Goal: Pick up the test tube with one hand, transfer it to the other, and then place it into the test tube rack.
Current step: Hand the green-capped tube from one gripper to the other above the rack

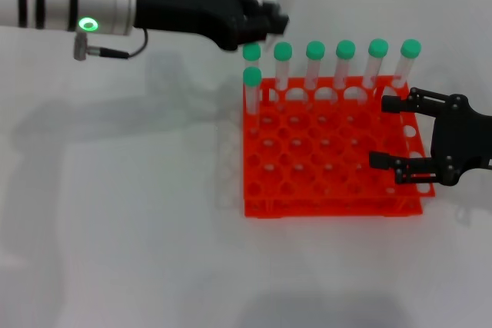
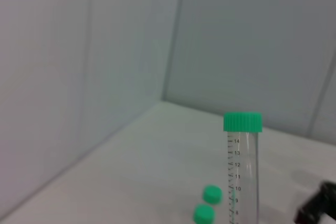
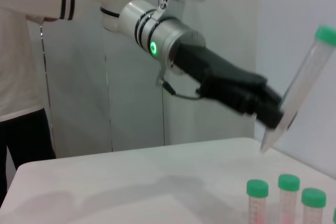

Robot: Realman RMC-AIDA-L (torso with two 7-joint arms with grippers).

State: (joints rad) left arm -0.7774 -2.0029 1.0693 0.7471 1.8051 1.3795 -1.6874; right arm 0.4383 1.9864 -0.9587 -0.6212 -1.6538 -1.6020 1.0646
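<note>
My left gripper [image 1: 265, 24], on the arm with the green lit ring, is shut on the lower end of a clear test tube [image 3: 302, 85]. The tube tilts upward, its green cap [image 3: 327, 34] at the top. It hangs in the air over the back left corner of the orange-red test tube rack [image 1: 323, 207]. The left wrist view shows the same tube [image 2: 242, 166] with its printed scale. My right gripper [image 1: 384, 132] hovers open over the rack's right edge, apart from the tube.
Several green-capped tubes [image 1: 315, 63] stand along the rack's back row, and one more [image 1: 251, 82] stands in the left column. Their caps [image 3: 288, 182] also show in the right wrist view. White tabletop surrounds the rack.
</note>
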